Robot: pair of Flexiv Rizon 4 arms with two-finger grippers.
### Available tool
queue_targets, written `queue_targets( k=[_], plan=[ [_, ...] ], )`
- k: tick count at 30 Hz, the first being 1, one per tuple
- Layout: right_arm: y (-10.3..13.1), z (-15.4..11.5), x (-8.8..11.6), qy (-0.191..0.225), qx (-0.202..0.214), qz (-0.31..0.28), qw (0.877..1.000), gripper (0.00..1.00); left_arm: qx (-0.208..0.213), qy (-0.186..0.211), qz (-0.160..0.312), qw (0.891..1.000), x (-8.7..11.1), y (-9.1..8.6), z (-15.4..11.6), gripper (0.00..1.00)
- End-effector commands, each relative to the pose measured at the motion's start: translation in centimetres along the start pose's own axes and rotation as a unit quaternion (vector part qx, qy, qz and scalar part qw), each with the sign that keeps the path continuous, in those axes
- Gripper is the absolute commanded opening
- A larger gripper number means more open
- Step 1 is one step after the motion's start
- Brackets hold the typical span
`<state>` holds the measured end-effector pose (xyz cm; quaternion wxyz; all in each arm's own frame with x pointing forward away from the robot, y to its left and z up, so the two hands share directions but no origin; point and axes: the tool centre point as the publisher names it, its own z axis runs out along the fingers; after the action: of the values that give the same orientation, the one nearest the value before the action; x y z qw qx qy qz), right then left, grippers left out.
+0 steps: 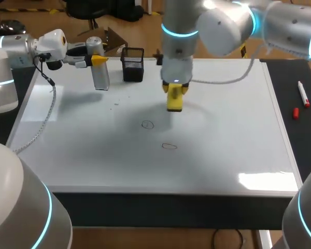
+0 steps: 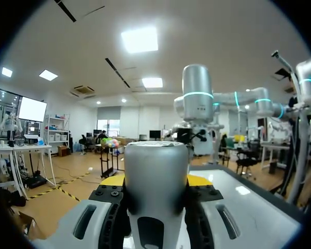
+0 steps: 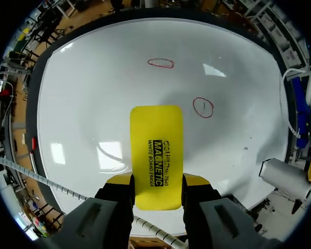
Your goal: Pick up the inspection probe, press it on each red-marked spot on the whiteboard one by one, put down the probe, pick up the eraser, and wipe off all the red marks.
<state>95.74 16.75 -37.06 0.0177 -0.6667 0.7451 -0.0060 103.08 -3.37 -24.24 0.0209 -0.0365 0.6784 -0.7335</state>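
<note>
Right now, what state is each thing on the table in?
Probe: upright, clamped in the left gripper.
Eraser: clamped in the right gripper, over the whiteboard.
Oval red mark: not wiped.
Round red mark: not wiped.
Marker: lying flat beside the whiteboard, uncapped.
Cap: off, lying near the marker.
Mesh holder: upright.

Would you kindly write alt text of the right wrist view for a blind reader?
The right pincer grips a yellow eraser over the whiteboard. Ahead of it are an oval red mark and a round red mark; the grey probe is off to one side.
</note>
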Motion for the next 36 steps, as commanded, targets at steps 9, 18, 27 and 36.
queue_targets(
  k=[9,18,27,36],
  plan=[
    [2.7,1.5,-6.0,-0.008,0.012,-0.025,1.000,0.00,0.000,-0.001,0.001,1.000,0.0,-0.1,0.0,0.00],
    [4.5,2.6,-9.8,-0.017,0.005,-0.058,0.998,0.00,0.000,-0.001,0.001,1.000,0.0,-0.1,0.0,0.00],
    [6.2,3.8,-11.8,-0.021,-0.005,-0.072,0.997,0.00,0.000,-0.001,0.001,1.000,0.0,-0.1,0.0,0.00],
    [7.1,4.7,-11.8,-0.023,-0.019,-0.076,0.997,0.00,0.000,-0.001,0.001,1.000,0.0,-0.1,0.0,0.00]
  ],
)
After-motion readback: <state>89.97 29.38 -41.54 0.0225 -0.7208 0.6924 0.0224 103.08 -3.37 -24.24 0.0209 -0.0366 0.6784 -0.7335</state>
